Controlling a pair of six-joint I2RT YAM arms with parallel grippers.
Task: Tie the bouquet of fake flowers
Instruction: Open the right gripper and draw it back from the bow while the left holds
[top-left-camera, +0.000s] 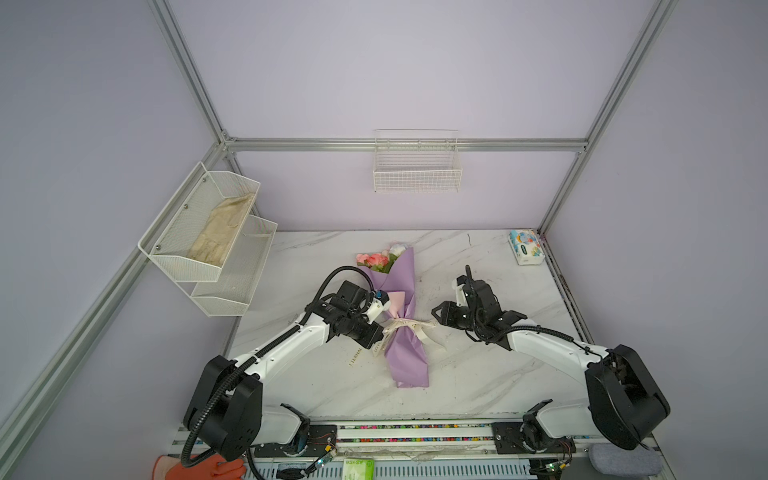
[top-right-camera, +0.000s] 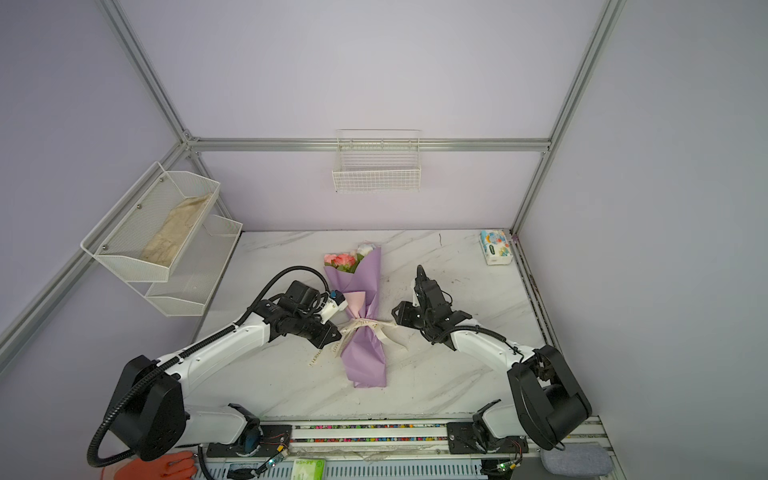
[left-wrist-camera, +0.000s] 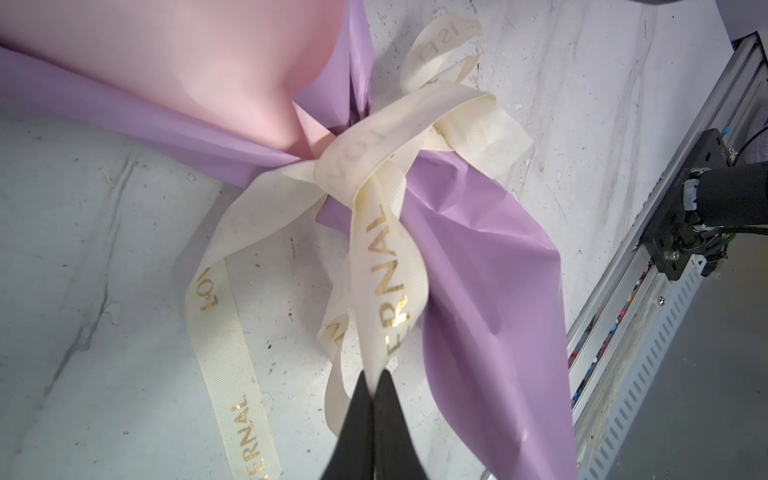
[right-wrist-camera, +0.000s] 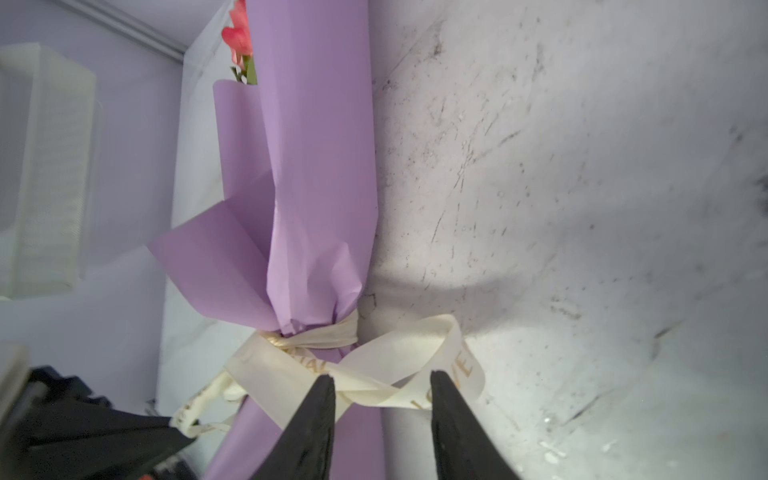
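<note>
bouquet (top-left-camera: 406, 357) x1, ribbon (left-wrist-camera: 386, 266) x1 pinched by l hand (left-wrist-camera: 374, 380)

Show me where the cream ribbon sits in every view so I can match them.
In a top view: ribbon tied round the bouquet, mid-table.
In a top view: the same, between both arms.
Left wrist: knot mid-picture, one tail in the shut left gripper.
Right wrist: near the picture's edge, round the wrap.
Shared landmark: the bouquet's pinched lilac waist.
</note>
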